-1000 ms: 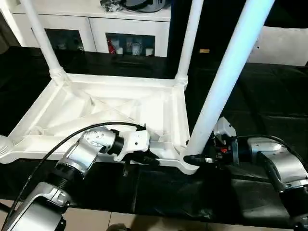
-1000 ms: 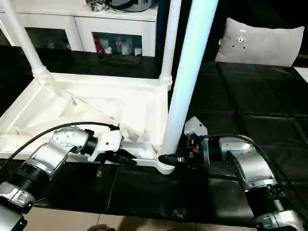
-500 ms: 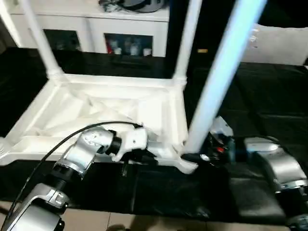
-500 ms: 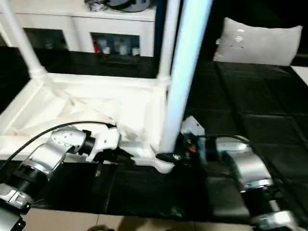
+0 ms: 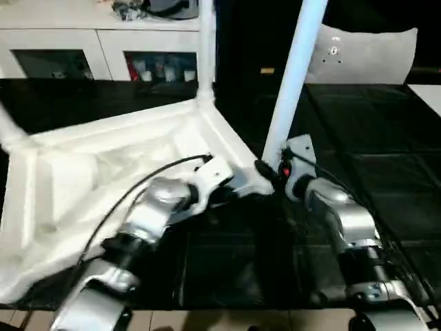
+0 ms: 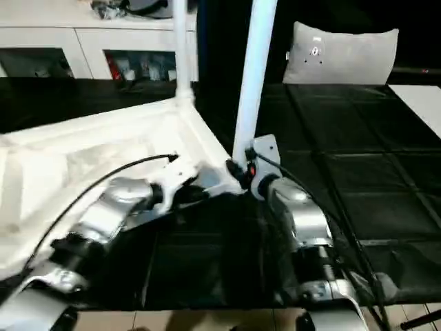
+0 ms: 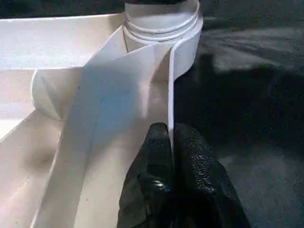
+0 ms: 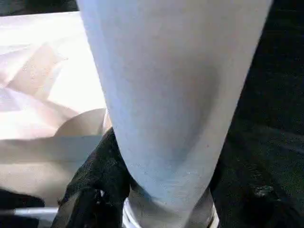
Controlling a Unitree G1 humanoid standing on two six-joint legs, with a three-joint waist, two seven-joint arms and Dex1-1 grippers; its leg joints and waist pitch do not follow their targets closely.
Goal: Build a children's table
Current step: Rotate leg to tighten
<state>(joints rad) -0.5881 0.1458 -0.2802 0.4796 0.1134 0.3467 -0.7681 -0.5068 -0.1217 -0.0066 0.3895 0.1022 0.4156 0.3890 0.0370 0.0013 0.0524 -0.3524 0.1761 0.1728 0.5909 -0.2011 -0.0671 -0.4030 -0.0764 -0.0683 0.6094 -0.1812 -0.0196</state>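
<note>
With your left gripper (image 7: pixel 170 142) pinched on the tabletop (image 5: pixel 83 172) rim and right gripper (image 8: pixel 156 190) clamping the leg (image 5: pixel 293 76), twisting could unseat it.

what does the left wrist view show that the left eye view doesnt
Left wrist view alone: the left gripper seen close, its two black fingers pinched shut on the thin rim of the tabletop, just below the corner socket.

Left eye view alone: the right gripper around the base of the near leg, another leg standing at the far corner, the white cabinet, the grey cushion and both silver forearms.

Both: the upturned white tabletop on the black work surface, with the left gripper at its near edge.
</note>
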